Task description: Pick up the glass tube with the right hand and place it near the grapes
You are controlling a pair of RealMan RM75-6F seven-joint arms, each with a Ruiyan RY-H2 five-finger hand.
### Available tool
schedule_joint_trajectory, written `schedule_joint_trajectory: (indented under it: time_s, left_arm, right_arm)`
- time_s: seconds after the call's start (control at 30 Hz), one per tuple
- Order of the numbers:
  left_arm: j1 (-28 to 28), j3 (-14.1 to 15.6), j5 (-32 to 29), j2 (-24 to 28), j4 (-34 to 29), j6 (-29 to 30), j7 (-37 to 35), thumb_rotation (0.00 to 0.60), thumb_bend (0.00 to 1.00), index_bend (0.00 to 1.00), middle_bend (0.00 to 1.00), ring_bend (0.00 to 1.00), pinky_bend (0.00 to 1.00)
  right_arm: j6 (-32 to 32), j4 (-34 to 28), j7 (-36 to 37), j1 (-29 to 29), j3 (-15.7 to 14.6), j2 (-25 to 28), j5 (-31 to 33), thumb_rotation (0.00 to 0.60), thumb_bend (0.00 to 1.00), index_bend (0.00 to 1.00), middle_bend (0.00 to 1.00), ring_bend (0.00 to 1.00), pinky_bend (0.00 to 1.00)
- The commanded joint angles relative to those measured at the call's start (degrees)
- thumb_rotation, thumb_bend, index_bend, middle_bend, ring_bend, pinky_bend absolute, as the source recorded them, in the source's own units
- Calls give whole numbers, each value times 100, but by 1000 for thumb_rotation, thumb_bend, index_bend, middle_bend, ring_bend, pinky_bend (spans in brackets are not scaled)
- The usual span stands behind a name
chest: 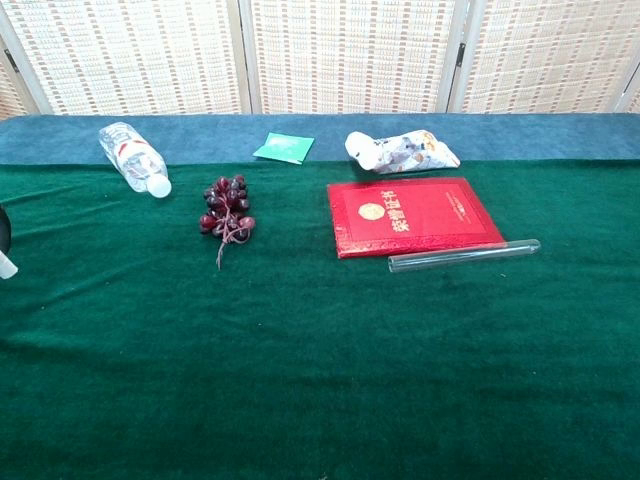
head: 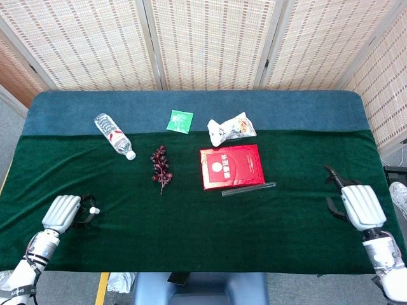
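Note:
The clear glass tube (head: 248, 189) (chest: 464, 255) lies flat on the green cloth, just in front of the red booklet (head: 231, 166) (chest: 414, 214). A dark bunch of grapes (head: 161, 164) (chest: 228, 212) rests to the left of the booklet. My right hand (head: 356, 203) sits at the table's right side, well to the right of the tube, holding nothing with its dark fingers apart. My left hand (head: 67, 213) rests near the front left edge, holding a small white item; only a fingertip of it (chest: 5, 250) shows in the chest view.
A plastic water bottle (head: 114, 135) (chest: 134, 157) lies at the back left. A green packet (head: 180, 121) (chest: 283, 148) and a white snack bag (head: 231, 129) (chest: 402, 152) lie on the blue strip behind the booklet.

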Motion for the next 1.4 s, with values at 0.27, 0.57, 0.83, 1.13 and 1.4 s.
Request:
schedule_joint_trajectory:
  time_s: [0.27, 0.57, 0.83, 1.13, 1.4]
  left_arm:
    - [63, 53, -44, 167, -296, 1, 54, 600, 520, 588, 1000, 888, 802]
    - [98, 83, -128, 197, -354, -39, 88, 600, 520, 582, 1000, 888, 802]
    - [77, 90, -188, 180, -361, -122, 149, 600, 519, 581, 1000, 888, 802]
    - [77, 96, -224, 146, -314, -166, 132, 600, 519, 580, 1000, 887, 802]
    - [80, 95, -195, 126, -251, -166, 54, 600, 519, 580, 1000, 887, 802]
  right_arm:
    - [-1456, 221, -1093, 1190, 281, -852, 711, 600, 511, 333, 925, 1000, 962]
    - [-2122, 938, -1435, 1821, 266, -1591, 1015, 600, 496, 412, 982, 1000, 983]
    - [-2372, 1514, -1695, 2196, 243, -2186, 1222, 600, 417, 412, 985, 1000, 983]
    - [-2507, 1894, -1916, 2475, 230, -2636, 1445, 600, 417, 413, 984, 1000, 983]
    - [-2496, 2242, -1996, 2654, 252, -3005, 1574, 600, 413, 412, 984, 1000, 983]
